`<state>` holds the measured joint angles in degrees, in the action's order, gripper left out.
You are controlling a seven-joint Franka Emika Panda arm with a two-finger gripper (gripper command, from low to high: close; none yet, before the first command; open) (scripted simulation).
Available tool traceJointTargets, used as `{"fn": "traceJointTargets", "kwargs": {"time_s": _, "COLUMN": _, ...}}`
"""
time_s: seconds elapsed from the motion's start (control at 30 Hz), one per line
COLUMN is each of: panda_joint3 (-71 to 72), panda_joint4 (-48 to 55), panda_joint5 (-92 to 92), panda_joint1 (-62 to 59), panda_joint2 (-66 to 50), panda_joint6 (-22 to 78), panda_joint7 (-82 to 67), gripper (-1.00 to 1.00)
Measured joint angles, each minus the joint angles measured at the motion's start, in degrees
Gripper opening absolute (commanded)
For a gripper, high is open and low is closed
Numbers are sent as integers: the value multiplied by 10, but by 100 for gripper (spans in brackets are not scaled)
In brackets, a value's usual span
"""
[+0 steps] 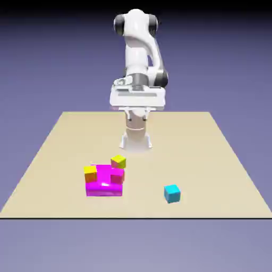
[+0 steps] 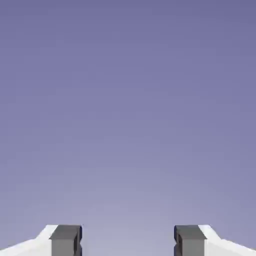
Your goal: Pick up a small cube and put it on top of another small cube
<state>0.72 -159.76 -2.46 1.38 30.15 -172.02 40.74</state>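
While the arm (image 1: 139,58) stands high at the far edge, on the tan surface (image 1: 212,154) a blue cube (image 1: 171,193) sits apart from a pink block (image 1: 104,183) with yellow cubes (image 1: 118,161). Seen from the hand, the pincer (image 2: 128,240) is wide and empty before the plain backdrop (image 2: 128,100).

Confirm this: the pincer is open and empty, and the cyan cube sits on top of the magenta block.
Not quite. The pincer is open and empty, but the exterior view shows the cyan cube alone on the table, apart from the magenta block.

Cyan cube (image 1: 171,193) alone; yellow cube (image 1: 118,161) on magenta block (image 1: 104,183).
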Motion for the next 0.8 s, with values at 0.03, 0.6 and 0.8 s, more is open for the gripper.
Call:
{"fn": "traceJointTargets", "kwargs": {"time_s": 0.03, "panda_joint3": 6, "panda_joint4": 10, "panda_joint5": -20, "panda_joint1": 6, "panda_joint2": -21, "panda_joint6": 16, "panda_joint7": -14, "gripper": 0}}
{"fn": "traceJointTargets", "kwargs": {"time_s": 0.6, "panda_joint3": 107, "panda_joint4": 186, "panda_joint5": -367, "panda_joint1": 105, "panda_joint2": -374, "panda_joint6": 296, "panda_joint7": -257, "gripper": 0}}
{"fn": "traceJointTargets", "kwargs": {"time_s": 0.8, "panda_joint3": 137, "panda_joint4": 236, "panda_joint5": -467, "panda_joint1": 132, "panda_joint2": -476, "panda_joint6": 377, "panda_joint7": -327, "gripper": 0}}
